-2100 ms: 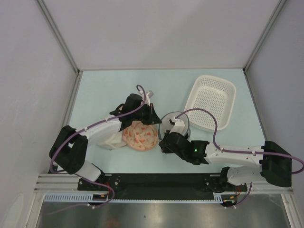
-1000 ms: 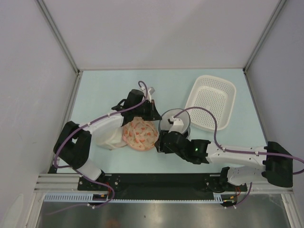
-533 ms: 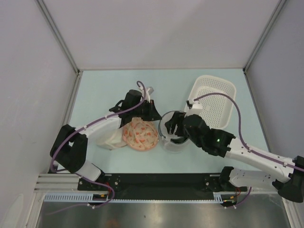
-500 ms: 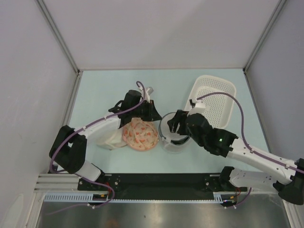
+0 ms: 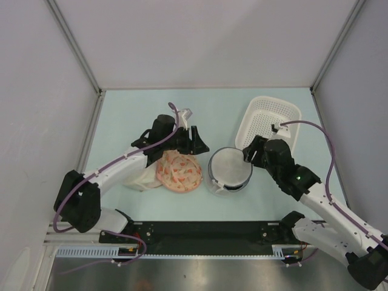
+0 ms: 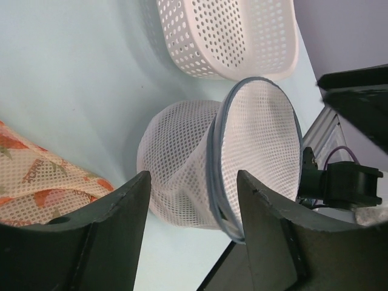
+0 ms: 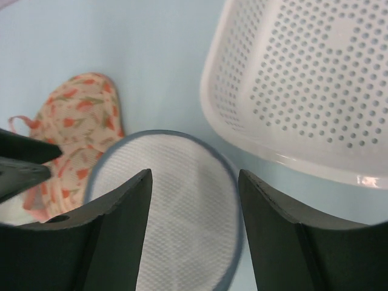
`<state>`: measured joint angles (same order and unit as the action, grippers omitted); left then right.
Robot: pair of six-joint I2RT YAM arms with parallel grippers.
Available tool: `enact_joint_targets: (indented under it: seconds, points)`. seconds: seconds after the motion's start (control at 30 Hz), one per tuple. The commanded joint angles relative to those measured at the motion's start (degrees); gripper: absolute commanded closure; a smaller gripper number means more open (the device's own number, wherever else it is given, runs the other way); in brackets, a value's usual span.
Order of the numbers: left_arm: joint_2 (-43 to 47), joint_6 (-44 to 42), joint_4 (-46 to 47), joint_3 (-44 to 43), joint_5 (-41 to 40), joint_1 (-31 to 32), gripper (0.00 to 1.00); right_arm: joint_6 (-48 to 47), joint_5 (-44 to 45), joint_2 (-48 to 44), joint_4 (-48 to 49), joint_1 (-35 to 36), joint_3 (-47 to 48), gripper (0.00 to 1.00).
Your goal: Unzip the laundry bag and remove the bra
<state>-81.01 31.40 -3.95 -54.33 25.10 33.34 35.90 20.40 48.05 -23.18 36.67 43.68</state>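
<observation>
The small round white mesh laundry bag with the dark zipper band [image 5: 230, 170] sits on the pale worktop [image 5: 139, 115], between a peach floral padded item [image 5: 179, 171] and a white perforated plastic basket [image 5: 270, 124]. It looks partly open, with something black showing inside. The left hand [image 5: 199, 144] and right hand [image 5: 250, 153] hover beside it, parted and empty, so I'd say taking the bra out is left to do.

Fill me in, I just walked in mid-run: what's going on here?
Two arms flank the round mesh laundry bag, which looks partly open and sits beside the basket. The left gripper and right gripper hover open on either side of it, holding nothing. Something black shows inside the bag; a floral padded item lies nearby.
</observation>
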Motion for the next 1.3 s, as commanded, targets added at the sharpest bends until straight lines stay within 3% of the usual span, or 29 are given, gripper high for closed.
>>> enact_joint_targets:
  seconds: [0.0, 0.47, 0.67, 0.8, 0.9, 1.1, 1.27]
  points:
    - [3.2, 0.1, 0.2, -0.6, 0.4, -0.4, 0.36, -0.9, -5.1, -1.0, -1.4, -4.1, -2.6, 0.37]
    - [5.1, -0.3, -0.9, -0.6, -0.5, -0.7, 0.34, -0.6, -12.3, 0.0, 0.2, -7.5, -6.5, 0.45]
    - [5.9, -0.5, -1.2, -0.5, -0.9, -1.1, 0.34, -0.6, -13.0, -0.3, 0.1, -7.6, -6.7, 0.64]
    - [6.0, -0.4, -1.3, -0.5, -1.1, -1.2, 0.34, -0.5, -13.4, -1.6, -0.3, -7.6, -5.9, 0.84]
    - [6.1, -0.4, -1.3, -0.5, -1.1, -1.3, 0.34, -0.4, -13.7, -2.6, -1.1, -7.5, -5.0, 0.91]
    - [6.0, -0.4, -1.2, -0.4, -1.5, -1.5, 0.34, -1.2, -13.0, -6.1, 0.0, -4.8, -3.7, 0.91]
    - [6.0, -0.4, -1.3, -0.3, -1.6, -1.9, 0.34, -3.2, -11.2, -8.0, 1.8, 2.2, -2.0, 0.91]
